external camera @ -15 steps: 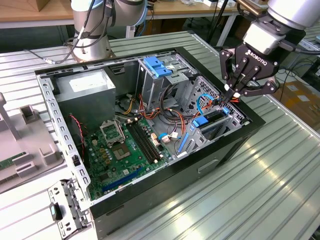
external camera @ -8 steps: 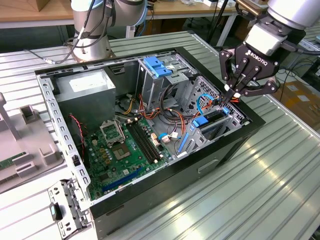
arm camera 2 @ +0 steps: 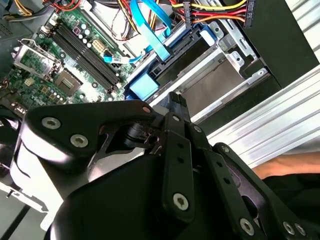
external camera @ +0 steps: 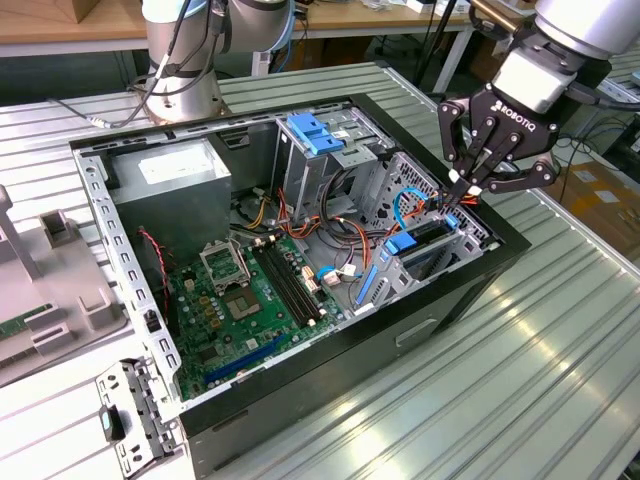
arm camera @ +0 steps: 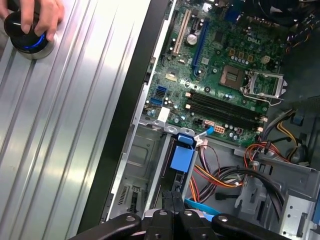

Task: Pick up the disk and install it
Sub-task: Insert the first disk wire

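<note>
One gripper (external camera: 462, 188) hung at the upper right of the exterior view, over the front corner of the open computer case (external camera: 455, 300). Its fingers (arm camera: 167, 202) were drawn fully together, tip against tip, with no gap and nothing clamped between them; both wrist views showed the same pinch. The closed tips pointed down at the drive bay. Whether they touched anything there could not be told.

The disk (external camera: 428, 240) stood on edge inside that bay, directly below the fingertips, toward the exterior view's right. Its blue plastic rail end (arm camera: 182, 159) projected toward the motherboard (external camera: 240, 300). Orange, yellow and black cables (arm camera: 220, 175) ran just beside the bay.

Markings: the gripper's black housing carried a band of white lettering, and the grey power supply (external camera: 170, 185), at the upper left of the case in the exterior view, bore a white sticker (external camera: 165, 167) whose print could not be made out.

In the first wrist view, a person's hand (arm camera: 42, 15) rested on a round black knob (arm camera: 27, 40) with a blue ring, on the ribbed metal table (arm camera: 65, 125) outside the case.
</note>
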You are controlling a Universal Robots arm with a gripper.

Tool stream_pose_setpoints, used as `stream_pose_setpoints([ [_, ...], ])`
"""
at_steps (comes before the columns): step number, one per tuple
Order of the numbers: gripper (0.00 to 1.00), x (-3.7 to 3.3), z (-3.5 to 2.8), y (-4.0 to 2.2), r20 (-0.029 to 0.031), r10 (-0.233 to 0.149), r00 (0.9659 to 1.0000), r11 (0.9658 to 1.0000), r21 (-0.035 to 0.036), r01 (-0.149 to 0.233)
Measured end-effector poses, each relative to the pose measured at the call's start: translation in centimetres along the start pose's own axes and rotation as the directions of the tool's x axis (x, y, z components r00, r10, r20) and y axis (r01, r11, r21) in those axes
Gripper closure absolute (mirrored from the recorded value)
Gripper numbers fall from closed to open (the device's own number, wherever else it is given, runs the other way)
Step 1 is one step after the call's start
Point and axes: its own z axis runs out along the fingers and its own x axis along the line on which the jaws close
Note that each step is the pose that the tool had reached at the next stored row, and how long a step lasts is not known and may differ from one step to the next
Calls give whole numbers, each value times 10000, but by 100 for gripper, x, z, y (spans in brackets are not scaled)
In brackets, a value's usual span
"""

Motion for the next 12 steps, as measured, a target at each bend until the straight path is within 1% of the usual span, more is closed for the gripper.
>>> stream_pose_setpoints([
  [7,89,0,0,0,-15,-275,9996,9996,-14,275],
  [12,89,0,0,0,-27,-499,9988,9988,-26,499],
])
